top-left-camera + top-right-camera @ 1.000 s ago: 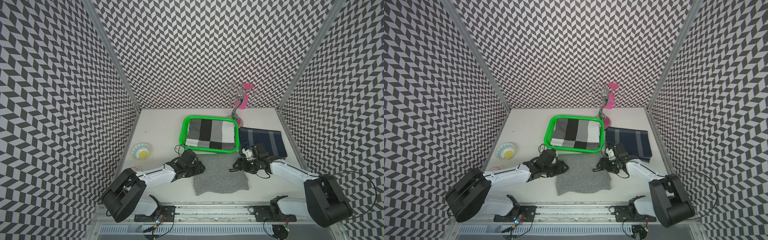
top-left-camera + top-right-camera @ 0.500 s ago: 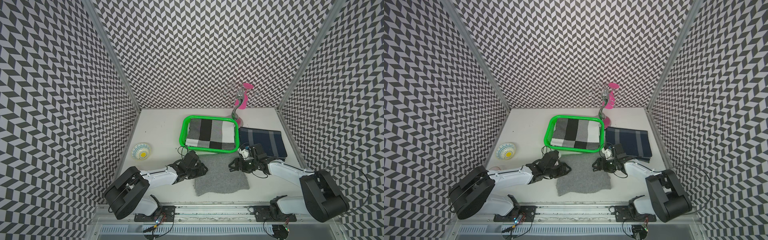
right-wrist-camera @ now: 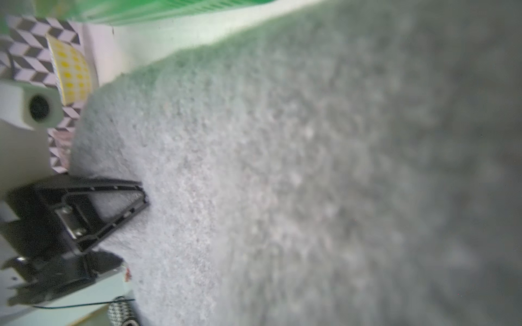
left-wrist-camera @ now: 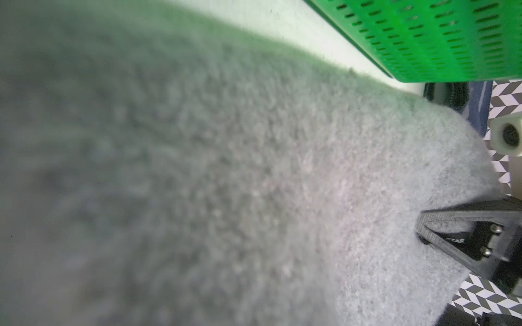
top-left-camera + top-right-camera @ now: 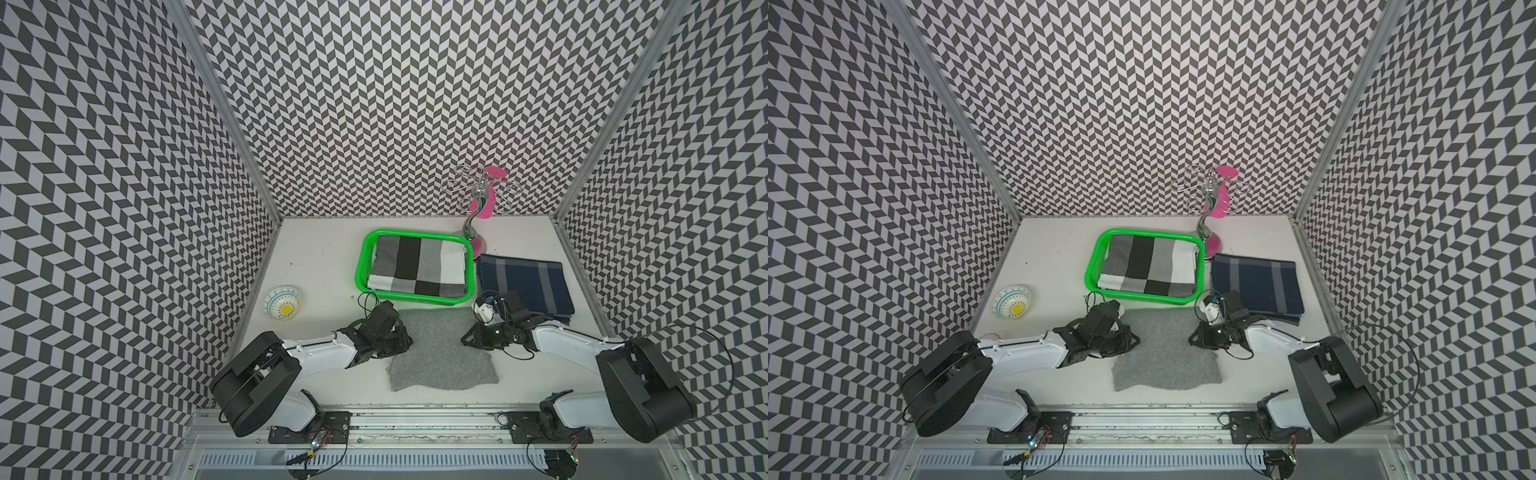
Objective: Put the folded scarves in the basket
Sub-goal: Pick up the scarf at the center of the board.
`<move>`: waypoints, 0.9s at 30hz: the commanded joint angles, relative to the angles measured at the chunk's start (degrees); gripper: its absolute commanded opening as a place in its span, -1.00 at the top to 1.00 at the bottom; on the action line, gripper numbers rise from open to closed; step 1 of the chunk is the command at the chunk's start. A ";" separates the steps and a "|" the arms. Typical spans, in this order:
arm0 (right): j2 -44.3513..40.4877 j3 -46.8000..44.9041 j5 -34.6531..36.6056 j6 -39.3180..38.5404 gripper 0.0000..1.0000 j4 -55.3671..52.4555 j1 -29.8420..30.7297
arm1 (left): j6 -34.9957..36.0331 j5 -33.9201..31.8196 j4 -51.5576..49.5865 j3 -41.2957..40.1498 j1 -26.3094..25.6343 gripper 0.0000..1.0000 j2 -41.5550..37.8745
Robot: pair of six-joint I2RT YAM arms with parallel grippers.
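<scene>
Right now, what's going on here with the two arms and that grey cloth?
Both arms are low over the table, one at each side of the folded grey scarf lying just in front of the green basket. The left pincer and the right pincer are shut on opposite edges of it; it is not yet in the basket. The basket already holds a checked scarf, and a navy scarf lies beside it.

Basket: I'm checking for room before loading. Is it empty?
No, a folded checked cloth already lies inside the basket.
</scene>
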 commanded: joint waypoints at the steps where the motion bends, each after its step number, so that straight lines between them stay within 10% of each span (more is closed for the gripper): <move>1: -1.39 -0.31 0.07 -0.98 0.97 -2.03 0.52 | 1.84 -0.78 -2.21 2.96 -0.40 1.00 -1.50; 27: -16.44 22.72 2.71 1.38 1.00 -18.59 3.47 | 9.96 -3.55 -28.54 28.45 3.90 1.00 -14.11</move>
